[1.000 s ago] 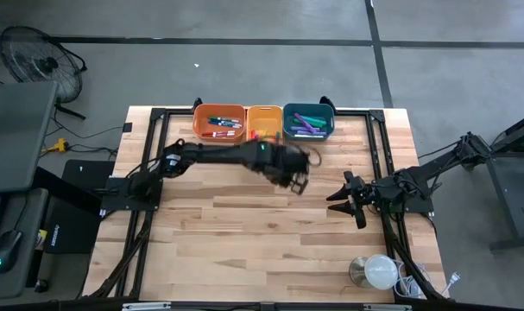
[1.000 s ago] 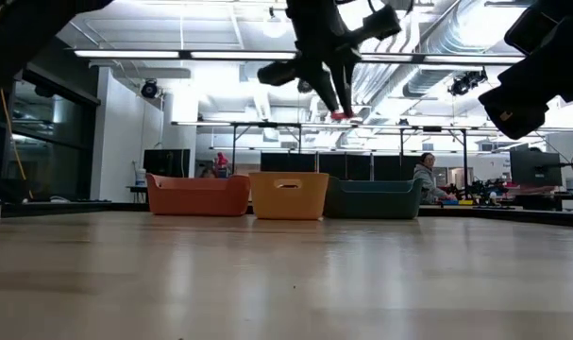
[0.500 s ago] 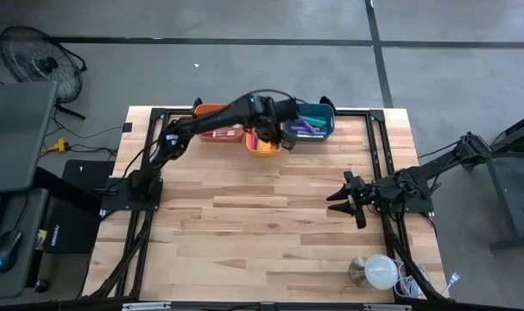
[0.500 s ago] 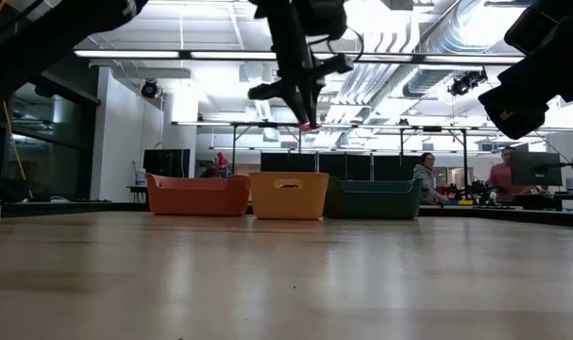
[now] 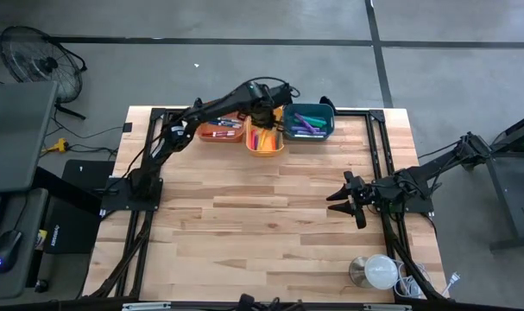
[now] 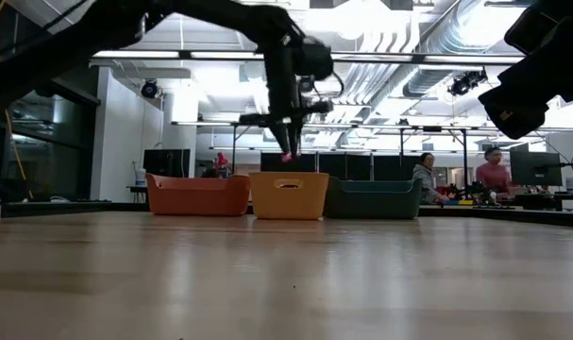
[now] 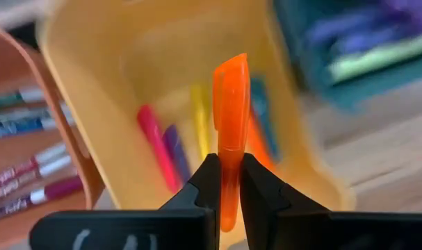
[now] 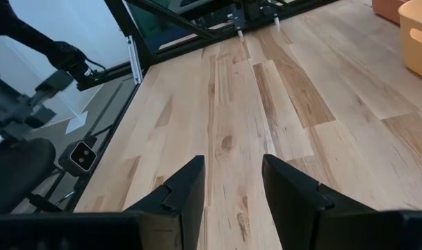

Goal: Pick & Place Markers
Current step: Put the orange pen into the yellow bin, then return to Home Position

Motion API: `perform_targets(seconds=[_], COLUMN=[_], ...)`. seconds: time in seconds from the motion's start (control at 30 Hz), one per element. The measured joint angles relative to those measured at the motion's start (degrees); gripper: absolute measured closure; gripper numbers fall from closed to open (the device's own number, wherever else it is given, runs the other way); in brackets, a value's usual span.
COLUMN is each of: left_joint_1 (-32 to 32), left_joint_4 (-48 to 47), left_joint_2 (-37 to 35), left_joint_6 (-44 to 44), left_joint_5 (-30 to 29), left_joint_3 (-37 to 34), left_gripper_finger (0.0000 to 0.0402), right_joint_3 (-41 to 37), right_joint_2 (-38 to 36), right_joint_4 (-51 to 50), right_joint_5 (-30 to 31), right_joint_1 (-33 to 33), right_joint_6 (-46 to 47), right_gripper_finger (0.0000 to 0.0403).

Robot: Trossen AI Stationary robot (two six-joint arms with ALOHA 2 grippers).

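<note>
From above we see a pale wooden bench (image 5: 270, 216) on a grey concrete floor, with three rectangular plastic bins in a row along its far edge: an orange bin (image 5: 218, 130), a yellow bin (image 5: 265, 141) and a teal bin (image 5: 310, 122), each holding thin capped markers. The left gripper (image 5: 263, 111) reaches over the yellow bin, while the right gripper (image 5: 337, 197) waits near the bench's right edge. At table height, against a lit workshop with people far behind, we find the left gripper (image 6: 287, 151) hanging above the yellow bin (image 6: 289, 195), a small coloured tip showing below it. The left wrist view settles it: the fingers (image 7: 204, 182) are clamped on a slim orange marker (image 7: 231, 125), upright over the yellow bin (image 7: 113, 76), where pink, purple and yellow pens already lie. The right wrist view shows its own fingers (image 8: 186, 186) parted over bare wood, holding nothing. We judge the risk to be the drop: released from this height, the marker could strike the rim or bounce out, and any sideways drift would land it in a neighbouring bin.
</note>
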Motion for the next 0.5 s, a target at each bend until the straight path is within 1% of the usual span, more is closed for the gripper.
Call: perform_targets(seconds=[0.07,0.2,0.3,0.4,0.5], left_joint_1=[0.4,0.3,0.2,-0.2,-0.5], left_joint_4=[-1.5,-0.7,-1.0,-0.2,-0.2], left_joint_2=[0.7,1.5,2.1,1.7,1.8], left_joint_6=[1.2,1.6,2.3,3.2,4.2], left_joint_5=[1.7,3.4,4.7,4.0,3.3], left_joint_3=[-0.4,0.0,-0.3,-0.2,-0.2], left_gripper_finger=[0.0378,0.0375,0.0341,0.0297,0.0264], right_joint_3=[0.0,0.0,0.0,0.0,0.0], right_joint_2=[0.0,0.0,0.0,0.0,0.0], right_joint_4=[0.0,0.0,0.0,0.0,0.0], right_joint_5=[0.0,0.0,0.0,0.0,0.0], right_joint_1=[0.0,0.0,0.0,0.0,0.0], right_joint_6=[0.0,0.0,0.0,0.0,0.0], right_gripper_finger=[0.0269,0.0269,0.0269,0.0269,0.0269])
